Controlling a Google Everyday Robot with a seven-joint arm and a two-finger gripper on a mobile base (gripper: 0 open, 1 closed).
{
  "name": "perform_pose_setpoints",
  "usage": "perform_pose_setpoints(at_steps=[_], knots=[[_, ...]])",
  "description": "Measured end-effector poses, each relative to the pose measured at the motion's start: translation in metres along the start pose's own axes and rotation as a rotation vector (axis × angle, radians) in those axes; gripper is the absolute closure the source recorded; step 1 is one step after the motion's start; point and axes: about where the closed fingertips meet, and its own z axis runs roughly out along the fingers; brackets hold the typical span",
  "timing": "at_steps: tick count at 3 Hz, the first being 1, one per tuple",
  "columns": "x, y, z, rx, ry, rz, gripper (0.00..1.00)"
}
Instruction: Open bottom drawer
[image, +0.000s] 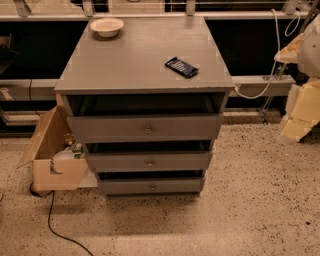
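Note:
The grey cabinet (142, 55) stands in the middle of the camera view with three drawers. The bottom drawer (125, 186) is the lowest and slimmest, with a small round metal knob (152, 187) at its centre. A dark gap shows above its front panel, as above the middle drawer (115, 162) and the top drawer (110, 129). My arm's pale parts are at the right edge, and the gripper (296, 126) hangs there, far to the right of the drawers and touching nothing.
A white bowl (106, 26) and a dark flat packet (181, 67) lie on the cabinet top. An open cardboard box (52, 155) with items stands against the cabinet's left side. A black cable (54, 225) runs over the speckled floor; a white cable (265, 75) hangs at the right.

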Motion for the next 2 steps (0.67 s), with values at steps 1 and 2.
perform_pose_setpoints(at_steps=[1, 2], knots=[[-0.003, 0.007, 0.02, -0.021, -0.024, 0.011, 0.0], [-0.002, 0.011, 0.03, -0.024, -0.027, 0.014, 0.0]])
